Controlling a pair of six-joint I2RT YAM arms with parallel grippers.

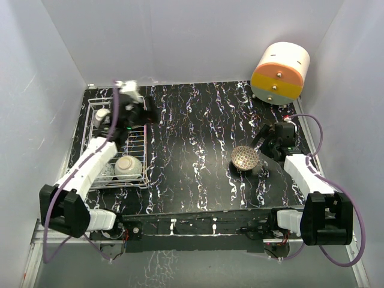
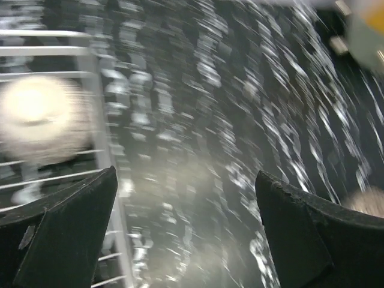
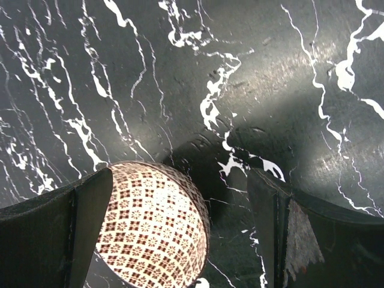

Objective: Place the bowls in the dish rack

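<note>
Left pincer [image 2: 186, 240] spread wide, empty, over the dish rack [image 1: 146, 157] edge. Right pincer [image 3: 180, 240] spread too, brown-patterned bowl [image 3: 153, 225] between its fingers.

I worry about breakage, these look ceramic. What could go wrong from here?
The patterned bowl sits off-centre in the open right gripper, hard by one jaw; closing might shove or tip it. The open left gripper hangs at the edge of the dish rack near a racked bowl and could knock it.
</note>
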